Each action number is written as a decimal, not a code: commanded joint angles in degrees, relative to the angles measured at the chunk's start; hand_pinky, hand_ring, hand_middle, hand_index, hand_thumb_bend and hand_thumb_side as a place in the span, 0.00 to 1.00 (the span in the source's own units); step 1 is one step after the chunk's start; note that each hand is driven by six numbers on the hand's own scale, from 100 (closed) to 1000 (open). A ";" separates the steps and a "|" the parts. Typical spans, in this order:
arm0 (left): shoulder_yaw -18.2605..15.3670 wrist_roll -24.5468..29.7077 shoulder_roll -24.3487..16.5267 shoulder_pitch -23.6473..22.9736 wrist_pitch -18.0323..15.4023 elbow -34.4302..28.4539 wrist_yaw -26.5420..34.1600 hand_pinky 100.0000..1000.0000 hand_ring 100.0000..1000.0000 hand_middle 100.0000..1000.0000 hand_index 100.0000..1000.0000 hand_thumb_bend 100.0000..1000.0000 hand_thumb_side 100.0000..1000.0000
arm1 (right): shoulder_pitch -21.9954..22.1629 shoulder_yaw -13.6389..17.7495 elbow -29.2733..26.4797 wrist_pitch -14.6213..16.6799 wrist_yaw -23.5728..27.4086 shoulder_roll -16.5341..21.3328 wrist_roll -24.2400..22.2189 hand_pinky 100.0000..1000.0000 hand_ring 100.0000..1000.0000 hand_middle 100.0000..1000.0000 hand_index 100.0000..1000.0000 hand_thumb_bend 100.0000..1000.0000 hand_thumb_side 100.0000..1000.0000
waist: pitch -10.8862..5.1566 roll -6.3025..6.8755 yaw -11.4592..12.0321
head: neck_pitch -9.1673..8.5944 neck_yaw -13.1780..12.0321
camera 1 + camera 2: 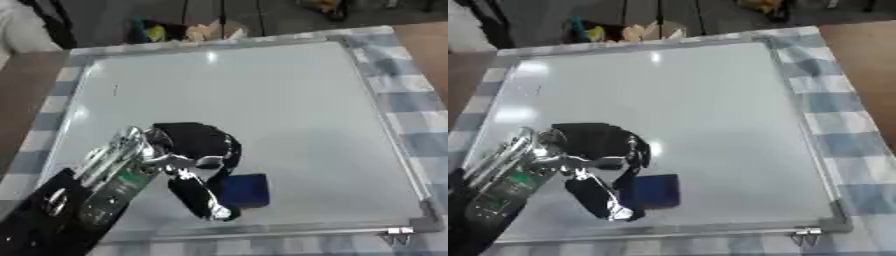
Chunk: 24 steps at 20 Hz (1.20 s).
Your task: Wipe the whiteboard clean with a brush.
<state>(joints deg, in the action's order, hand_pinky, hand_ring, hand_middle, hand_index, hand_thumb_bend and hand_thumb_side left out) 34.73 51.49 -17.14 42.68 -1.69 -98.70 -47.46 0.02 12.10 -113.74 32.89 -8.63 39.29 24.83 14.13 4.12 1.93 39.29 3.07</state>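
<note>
left hand [197, 165] hovering open by the blue eraser brush [244, 190] | brush sitting at the whiteboard [289, 100] near edge; faint mark [115, 90] remaining far-left | right hand showing nowhere

The whiteboard [262, 100] is showing pale grey-white inside a silver frame, lying on a blue-and-white checked cloth [411, 100]. The brush [245, 190] is looking dark blue, and the left hand [197, 150] is gleaming black and silver.
</note>
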 commanded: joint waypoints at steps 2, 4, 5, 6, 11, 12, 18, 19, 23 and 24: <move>-0.17 -0.66 0.30 0.28 1.00 -0.10 -0.06 0.68 0.85 0.69 0.30 0.22 0.54 | -0.26 0.29 -0.85 -0.07 -0.23 0.74 -0.33 0.72 0.78 0.72 0.84 0.00 0.93 | -0.69 -0.33 -0.05 | 0.20 -0.10; -0.13 -0.99 0.42 0.26 1.22 -0.25 0.06 0.67 0.84 0.68 0.30 0.21 0.53 | -0.20 0.25 -0.85 -0.13 -0.37 0.66 -0.39 0.72 0.78 0.72 0.84 0.00 0.94 | -0.68 -0.34 -0.02 | 0.09 -0.08; -0.13 -1.21 0.45 0.25 1.25 -0.41 0.01 0.66 0.83 0.66 0.30 0.20 0.53 | -0.16 0.21 -0.85 -0.16 -0.48 0.61 -0.45 0.72 0.78 0.72 0.84 0.00 0.94 | -0.67 -0.35 -0.01 | 0.07 -0.07; -0.14 -1.46 0.46 0.23 1.28 -0.53 -0.11 0.66 0.82 0.65 0.30 0.20 0.53 | -0.12 0.16 -0.85 -0.19 -0.59 0.55 -0.51 0.72 0.78 0.72 0.84 0.00 0.94 | -0.66 -0.36 0.00 | 0.03 -0.06; 0.04 -2.67 0.50 -0.04 1.13 -0.46 -0.77 0.65 0.81 0.62 0.28 0.18 0.50 | -0.14 0.07 -0.85 -0.22 -0.74 0.39 -0.61 0.72 0.78 0.71 0.84 0.00 0.94 | -0.63 -0.45 0.02 | -0.08 -0.10; 0.12 -2.78 0.53 -0.13 1.08 -0.30 -0.84 0.65 0.81 0.62 0.28 0.18 0.50 | -0.18 0.08 -0.85 -0.17 -0.68 0.41 -0.60 0.72 0.78 0.71 0.84 0.00 0.94 | -0.62 -0.47 0.00 | -0.13 -0.11; 0.66 -2.58 0.81 -0.53 0.52 0.74 -0.99 0.64 0.80 0.63 0.29 0.22 0.47 | -0.29 -0.02 -0.85 -0.02 -0.44 0.28 -0.94 0.72 0.78 0.71 0.84 0.00 0.94 | -0.44 -0.56 -0.19 | -0.36 -0.26; 0.68 -2.49 0.87 -0.56 0.39 0.82 -0.97 0.64 0.81 0.64 0.29 0.23 0.47 | -0.32 -0.03 -0.85 -0.03 -0.42 0.24 -1.00 0.72 0.78 0.71 0.84 0.00 0.94 | -0.41 -0.57 -0.20 | -0.43 -0.27; 0.76 -2.27 1.16 -0.71 -0.04 1.35 -1.24 0.65 0.81 0.68 0.29 0.27 0.48 | -0.44 -0.13 -0.85 -0.05 -0.45 0.09 -1.25 0.72 0.78 0.71 0.84 0.00 0.95 | -0.23 -0.63 -0.23 | -0.63 -0.29; 0.77 -2.30 1.24 -0.72 -0.18 1.39 -1.29 0.65 0.81 0.68 0.29 0.28 0.48 | -0.45 -0.15 -0.85 -0.07 -0.49 0.02 -1.29 0.72 0.78 0.71 0.84 0.00 0.95 | -0.19 -0.64 -0.26 | -0.62 -0.28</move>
<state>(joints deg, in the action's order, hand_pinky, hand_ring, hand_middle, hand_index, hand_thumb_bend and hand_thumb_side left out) 35.49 49.22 -16.02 41.36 -1.54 -96.91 -48.62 -0.02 11.61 -113.74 32.78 -8.99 38.51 23.72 14.74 3.96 1.75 39.14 3.00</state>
